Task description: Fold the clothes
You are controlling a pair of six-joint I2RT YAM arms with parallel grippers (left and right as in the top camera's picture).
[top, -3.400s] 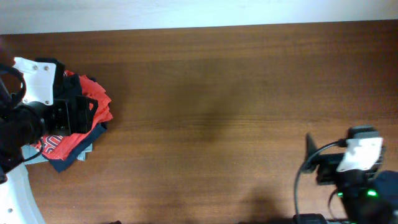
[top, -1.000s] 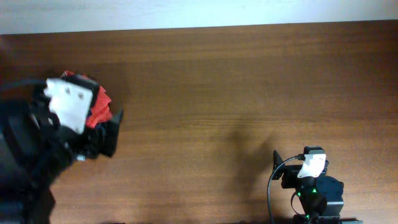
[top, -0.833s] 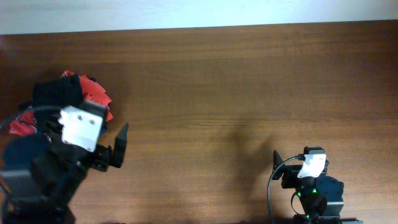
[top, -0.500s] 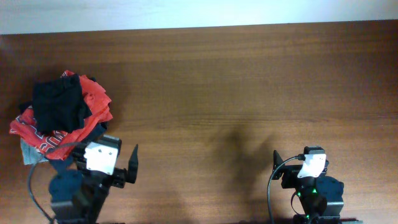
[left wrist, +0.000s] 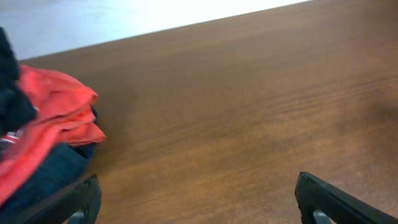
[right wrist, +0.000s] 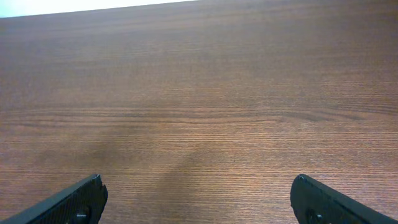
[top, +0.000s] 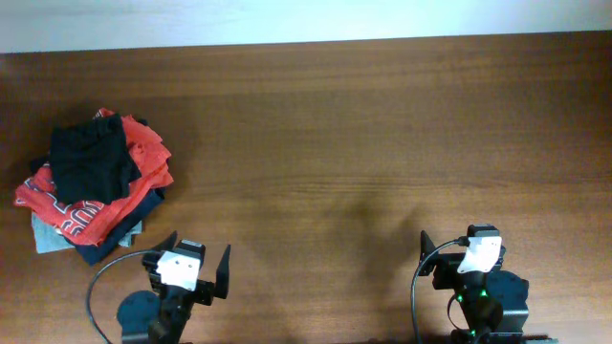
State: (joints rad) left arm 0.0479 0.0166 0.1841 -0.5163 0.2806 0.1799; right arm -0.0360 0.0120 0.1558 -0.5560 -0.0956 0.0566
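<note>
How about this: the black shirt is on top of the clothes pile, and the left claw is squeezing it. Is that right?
Not quite. The black shirt is on top of the pile, but the left gripper is open and empty, apart from it. The overhead view shows this.

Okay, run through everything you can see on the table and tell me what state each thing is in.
dark garment: roughly folded, lying on the red shirt, not held
red shirt: rumpled, under the dark garment
grey garment: at the bottom, mostly covered
left gripper: open, empty
right gripper: open, empty
</note>
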